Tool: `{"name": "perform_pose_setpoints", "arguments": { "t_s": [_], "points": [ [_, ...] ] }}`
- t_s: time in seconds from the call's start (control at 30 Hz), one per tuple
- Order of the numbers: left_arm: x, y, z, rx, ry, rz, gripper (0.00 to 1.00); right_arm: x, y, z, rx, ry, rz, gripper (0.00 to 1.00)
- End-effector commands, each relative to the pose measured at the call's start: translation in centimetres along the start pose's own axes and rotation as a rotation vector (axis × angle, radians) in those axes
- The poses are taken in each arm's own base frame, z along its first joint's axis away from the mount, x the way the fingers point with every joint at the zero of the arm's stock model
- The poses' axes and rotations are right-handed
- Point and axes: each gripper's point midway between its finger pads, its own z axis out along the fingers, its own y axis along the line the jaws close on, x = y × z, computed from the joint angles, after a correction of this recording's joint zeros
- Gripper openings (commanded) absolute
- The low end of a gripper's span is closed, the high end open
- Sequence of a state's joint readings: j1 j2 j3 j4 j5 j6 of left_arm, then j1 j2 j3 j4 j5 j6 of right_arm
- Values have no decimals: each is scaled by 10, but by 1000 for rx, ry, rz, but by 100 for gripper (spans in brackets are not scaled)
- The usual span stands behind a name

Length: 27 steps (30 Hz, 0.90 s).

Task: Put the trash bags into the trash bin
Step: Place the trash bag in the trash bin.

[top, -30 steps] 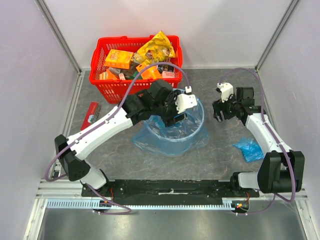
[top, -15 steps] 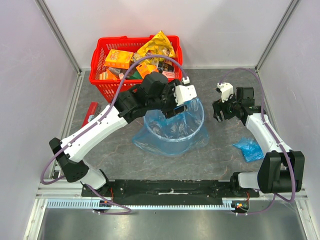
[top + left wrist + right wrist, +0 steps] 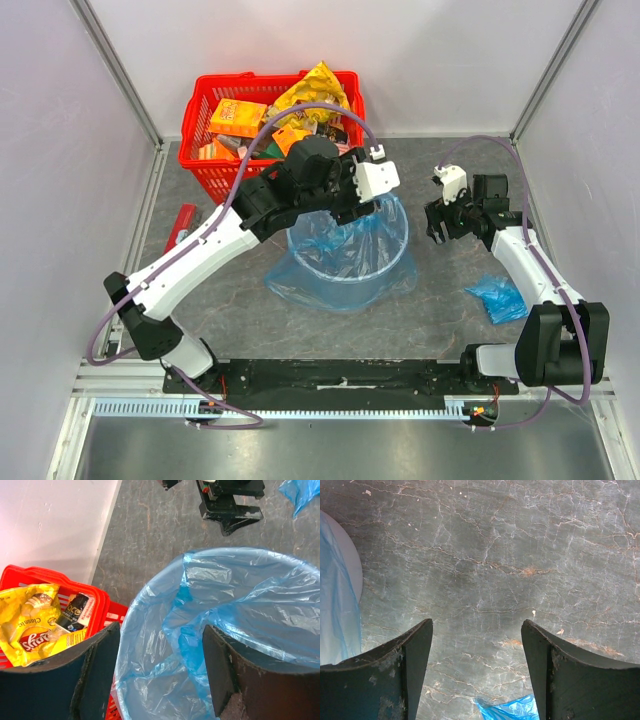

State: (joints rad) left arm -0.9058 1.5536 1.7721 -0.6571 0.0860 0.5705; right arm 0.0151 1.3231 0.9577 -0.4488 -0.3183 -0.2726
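Observation:
A large blue trash bag [image 3: 345, 262] [image 3: 235, 600] lines the trash bin and drapes over its sides onto the table. Of the trash bin itself, a pale grey piece of wall [image 3: 353, 567] shows at the left edge of the right wrist view. My left gripper [image 3: 362, 208] [image 3: 162, 655] hovers open over the bin's far rim, nothing between its fingers. A small bundled trash bag [image 3: 497, 298] [image 3: 512, 710] [image 3: 302, 492] lies on the table at the right. My right gripper [image 3: 434, 226] [image 3: 477, 652] hangs open and empty over bare table, right of the bin.
A red mesh basket [image 3: 205, 178] [image 3: 100, 600] full of packets stands just behind the bin, with a yellow snack packet [image 3: 318, 92] [image 3: 30, 630] on top. A flat red item [image 3: 181, 228] lies by the left wall. White walls close in the back and sides.
My left gripper has risen out of the bin's mouth and moved back toward the far rim, still open. The right arm has not moved.

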Motion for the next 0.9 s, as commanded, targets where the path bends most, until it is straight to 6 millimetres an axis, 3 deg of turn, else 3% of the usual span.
{"name": "perform_pose_setpoints", "arguments": {
  "t_s": [0.0,0.27,0.43,0.63,0.87],
  "points": [
    [-8,16,-13,-46,11,111,72,-8,-1,-2,-8,-29,-10,79],
    [-9,22,-61,-14,91,258,72,-8,-1,-1,-8,-23,-12,79],
    [-21,25,-65,-17,59,257,72,-7,-1,0,-11,-18,-10,79],
    [-35,7,-26,77,-22,160,72,-7,-1,-1,-11,-18,-13,79],
    [16,-26,36,209,98,122,68,-7,-1,-4,-9,-23,-16,79]
  ]
}}
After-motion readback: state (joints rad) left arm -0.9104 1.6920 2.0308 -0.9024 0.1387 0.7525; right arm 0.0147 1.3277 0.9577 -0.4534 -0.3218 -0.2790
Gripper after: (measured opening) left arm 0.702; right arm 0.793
